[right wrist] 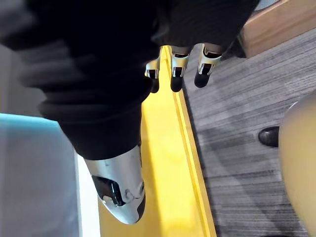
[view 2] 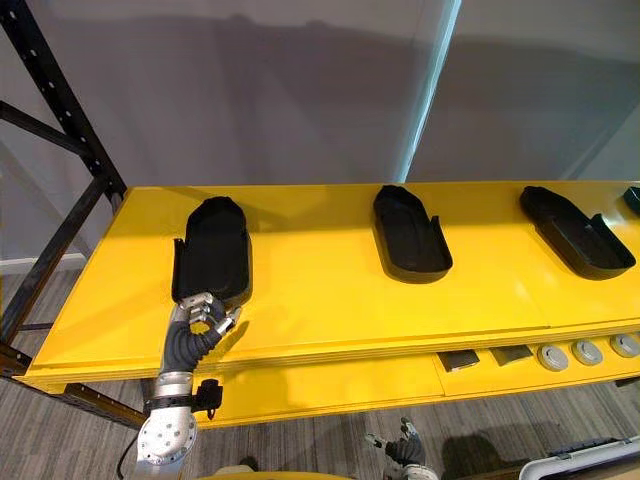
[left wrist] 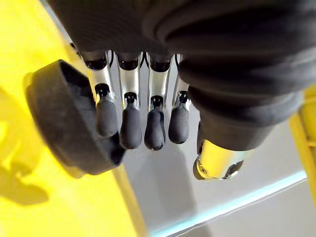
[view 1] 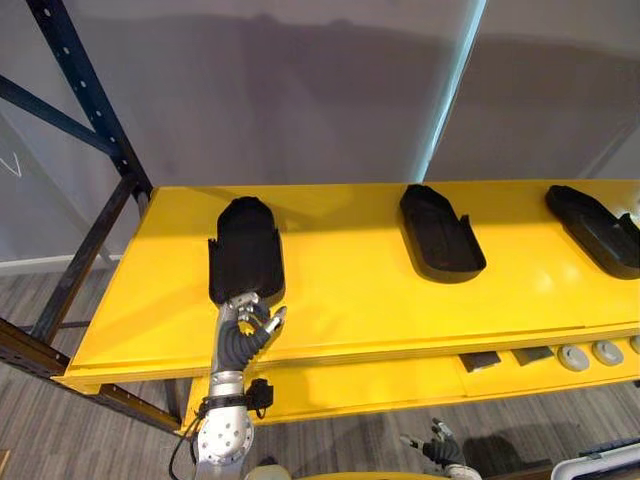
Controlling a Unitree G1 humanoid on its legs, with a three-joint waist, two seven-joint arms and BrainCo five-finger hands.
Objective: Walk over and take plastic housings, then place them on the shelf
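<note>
1. Right hand [view 1: 440,447] hangs low, below the shelf [view 1: 350,300], fingers loose, holding nothing.
2. Left hand [view 1: 246,325] is up at the shelf's front: fingers half curled, thumb out wide, tips against the near end of the left housing [view 1: 245,250].
3. That housing lies flat on the shelf.
4. Further right, well apart: the middle housing [view 1: 440,232] and the right housing [view 1: 595,228].
</note>
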